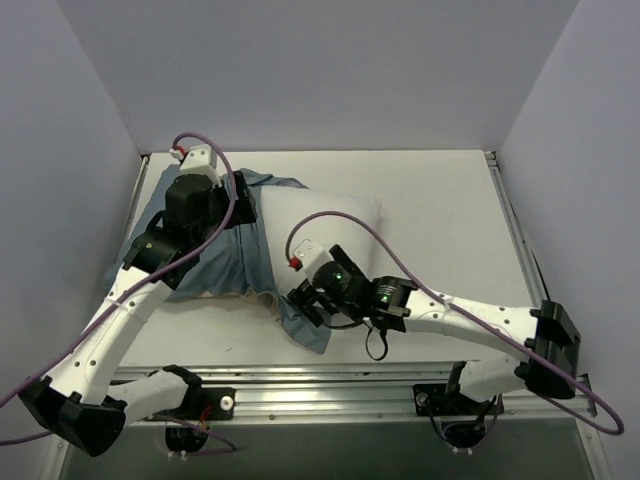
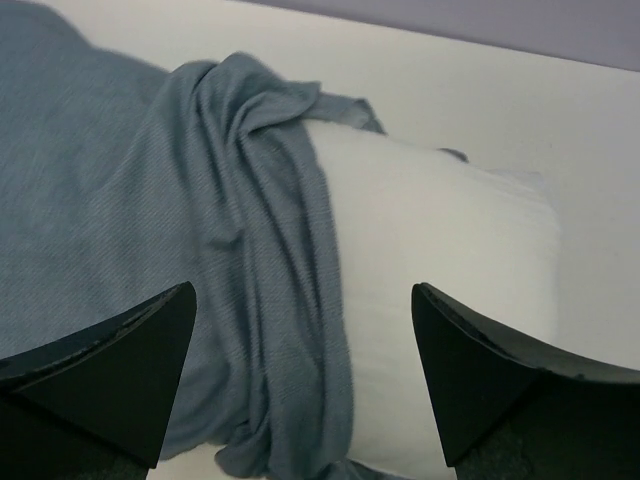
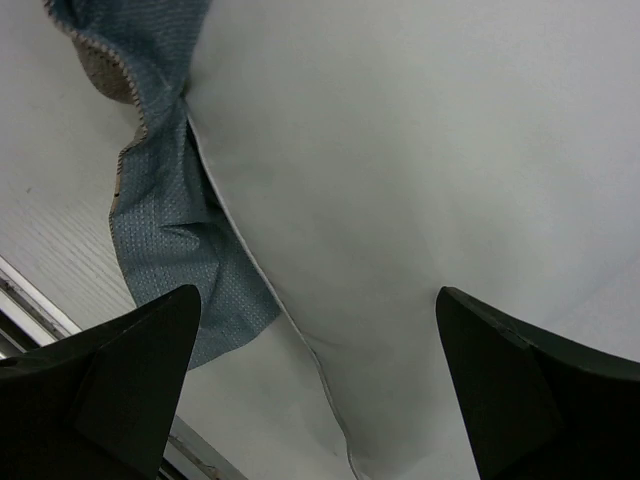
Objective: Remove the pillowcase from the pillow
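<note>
The white pillow [image 1: 325,225] lies on the table with its right half bare. The pillowcase [image 1: 220,262] covers its left half, grey-blue side out, bunched in folds at the middle. My left gripper [image 1: 244,204] hovers open above the bunched edge; in the left wrist view the folds [image 2: 255,250] and the bare pillow [image 2: 440,260] lie between its spread fingers [image 2: 120,370]. My right gripper [image 1: 308,298] is open over the pillow's near corner; its view shows the pillow [image 3: 400,150] and a loose flap of the pillowcase [image 3: 165,230] beside it. Neither gripper holds anything.
The white table [image 1: 440,220] is walled by pale panels at the left, back and right. A metal rail [image 1: 330,385] runs along the near edge by the arm bases. A purple cable [image 1: 400,270] loops over the right arm.
</note>
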Motion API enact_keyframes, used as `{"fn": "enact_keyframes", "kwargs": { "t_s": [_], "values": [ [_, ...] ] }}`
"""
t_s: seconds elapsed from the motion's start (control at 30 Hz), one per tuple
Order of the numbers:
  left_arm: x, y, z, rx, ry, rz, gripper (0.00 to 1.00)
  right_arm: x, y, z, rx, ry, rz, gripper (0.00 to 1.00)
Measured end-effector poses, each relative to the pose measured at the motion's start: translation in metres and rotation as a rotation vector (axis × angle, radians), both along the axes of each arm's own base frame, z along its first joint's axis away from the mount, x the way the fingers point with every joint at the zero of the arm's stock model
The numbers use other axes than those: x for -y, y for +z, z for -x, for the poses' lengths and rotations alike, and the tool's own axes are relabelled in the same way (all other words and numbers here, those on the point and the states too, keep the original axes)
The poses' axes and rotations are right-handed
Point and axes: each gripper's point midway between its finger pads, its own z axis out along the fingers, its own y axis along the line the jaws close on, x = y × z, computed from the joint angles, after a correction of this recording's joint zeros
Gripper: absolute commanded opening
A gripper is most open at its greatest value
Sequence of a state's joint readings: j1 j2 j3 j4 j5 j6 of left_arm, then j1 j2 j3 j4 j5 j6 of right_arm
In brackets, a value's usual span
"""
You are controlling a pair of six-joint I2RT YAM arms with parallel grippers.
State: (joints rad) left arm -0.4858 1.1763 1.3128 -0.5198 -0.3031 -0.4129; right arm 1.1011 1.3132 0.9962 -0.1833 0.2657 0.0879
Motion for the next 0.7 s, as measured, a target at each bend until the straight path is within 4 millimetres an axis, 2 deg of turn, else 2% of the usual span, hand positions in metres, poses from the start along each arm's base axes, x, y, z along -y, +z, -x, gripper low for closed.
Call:
{"fn": "enact_keyframes", "kwargs": {
  "t_s": [0.1, 0.2, 0.33, 0.47, 0.7],
  "values": [
    [-0.036, -0.029, 0.018, -0.052, 0.086, -0.002, 0.97, -0.02, -0.013, 0.007, 0.077, 0.065, 0.112, 1.0],
    [-0.071, -0.065, 0.038, -0.134, 0.174, -0.028, 0.97, -0.022, -0.028, 0.005, 0.154, 0.081, 0.237, 1.0],
    [-0.099, -0.091, 0.061, -0.171, 0.246, -0.032, 0.97, -0.024, -0.039, -0.002, 0.256, 0.072, 0.384, 1.0],
    [-0.109, -0.095, 0.072, -0.158, 0.27, -0.023, 0.97, -0.027, -0.041, -0.013, 0.346, 0.033, 0.483, 1.0],
    [-0.111, -0.112, 0.075, -0.189, 0.268, -0.026, 0.97, -0.024, -0.049, -0.033, 0.477, -0.046, 0.626, 1.0]
  ]
}}
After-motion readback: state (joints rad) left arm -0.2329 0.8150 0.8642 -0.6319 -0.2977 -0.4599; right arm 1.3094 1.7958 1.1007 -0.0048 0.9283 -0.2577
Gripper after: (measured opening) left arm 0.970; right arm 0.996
